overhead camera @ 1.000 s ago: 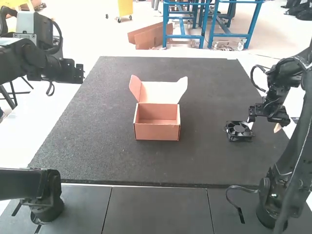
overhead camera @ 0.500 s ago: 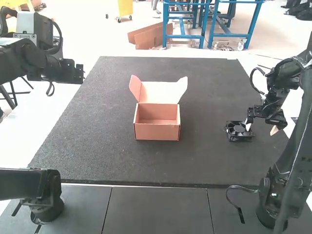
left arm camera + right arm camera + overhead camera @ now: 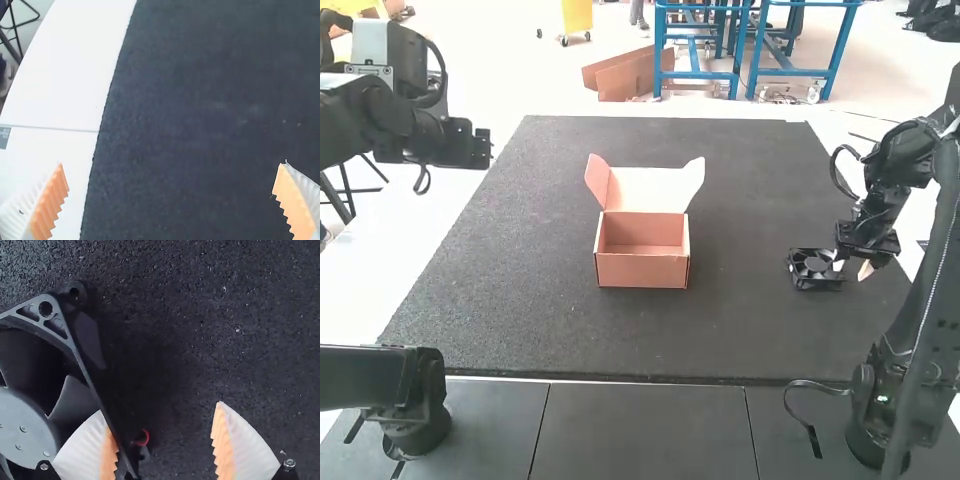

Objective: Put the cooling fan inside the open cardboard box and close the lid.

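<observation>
The right gripper (image 3: 852, 265) has come down since a second ago and now sits low at the right edge of the fan (image 3: 815, 268), which lies flat on the black mat (image 3: 520, 250), well apart from the box (image 3: 642, 250). The box stands in the middle of the mat with its lid up at the back. In the right wrist view the fingers are apart: one seems to be inside the frame over a blade, the other outside on the mat, with the frame wall between them. The left gripper (image 3: 172, 197) hangs wide open over the mat edge, holding nothing. I think the danger is the thin hold: gripped by one wall only, the fan may swing or slip during the lift and hit the box wall.
</observation>
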Robot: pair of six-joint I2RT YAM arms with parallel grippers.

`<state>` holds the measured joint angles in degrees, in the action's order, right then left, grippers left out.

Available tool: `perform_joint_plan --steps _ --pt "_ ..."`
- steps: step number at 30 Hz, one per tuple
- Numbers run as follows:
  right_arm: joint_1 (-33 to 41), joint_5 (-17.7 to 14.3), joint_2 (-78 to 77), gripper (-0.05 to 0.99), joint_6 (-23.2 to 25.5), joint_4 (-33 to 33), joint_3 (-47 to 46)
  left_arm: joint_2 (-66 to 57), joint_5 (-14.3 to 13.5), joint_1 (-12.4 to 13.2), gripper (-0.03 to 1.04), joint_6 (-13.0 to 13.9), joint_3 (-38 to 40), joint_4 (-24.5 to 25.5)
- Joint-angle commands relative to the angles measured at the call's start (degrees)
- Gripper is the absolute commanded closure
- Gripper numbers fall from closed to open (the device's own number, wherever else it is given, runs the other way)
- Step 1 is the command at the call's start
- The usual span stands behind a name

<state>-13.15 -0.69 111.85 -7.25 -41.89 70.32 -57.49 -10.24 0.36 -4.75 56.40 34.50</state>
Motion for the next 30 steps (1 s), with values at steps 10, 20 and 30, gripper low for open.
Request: perform_joint_plan --steps 10,20,30 --pt "0.1 4.8 -0.9 0.95 4.0 2.3 -0.3 -0.2 0.5 0.0 0.04 0.5 2.6 0.9" --pt "0.1 9.5 -15.3 0.95 5.1 -2.8 2.3 -0.2 0.6 -0.1 0.04 1.3 0.0 1.4" --pt "4.9 13.8 -30.4 0.95 12.0 -7.8 6.8 0.0 0.6 -0.1 0.04 1.9 -1.8 1.7"
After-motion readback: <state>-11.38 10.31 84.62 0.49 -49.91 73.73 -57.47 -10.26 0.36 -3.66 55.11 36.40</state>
